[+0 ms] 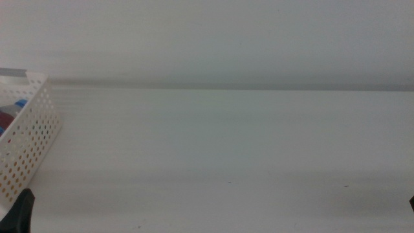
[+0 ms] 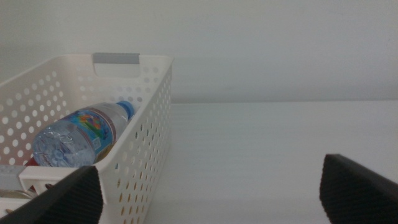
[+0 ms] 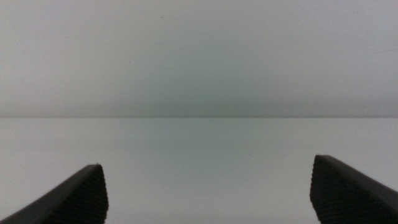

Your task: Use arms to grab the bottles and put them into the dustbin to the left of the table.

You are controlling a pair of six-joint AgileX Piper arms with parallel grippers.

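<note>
The white perforated dustbin (image 1: 32, 139) stands at the table's left edge. Inside it in the left wrist view lies a clear water bottle (image 2: 78, 137) with a blue cap, on its side within the dustbin (image 2: 149, 137). The middle view shows only that blue cap (image 1: 21, 103) and a dark red can (image 1: 6, 120) over the rim. My left gripper (image 2: 211, 193) is open and empty, just in front of the dustbin's near corner; its dark tip (image 1: 24, 207) shows at the bottom left. My right gripper (image 3: 208, 193) is open and empty, well above bare table.
The white table (image 1: 226, 142) stretches wide to the right of the dustbin, with a plain pale wall behind it. A sliver of the right gripper (image 1: 411, 202) shows at the picture's right edge.
</note>
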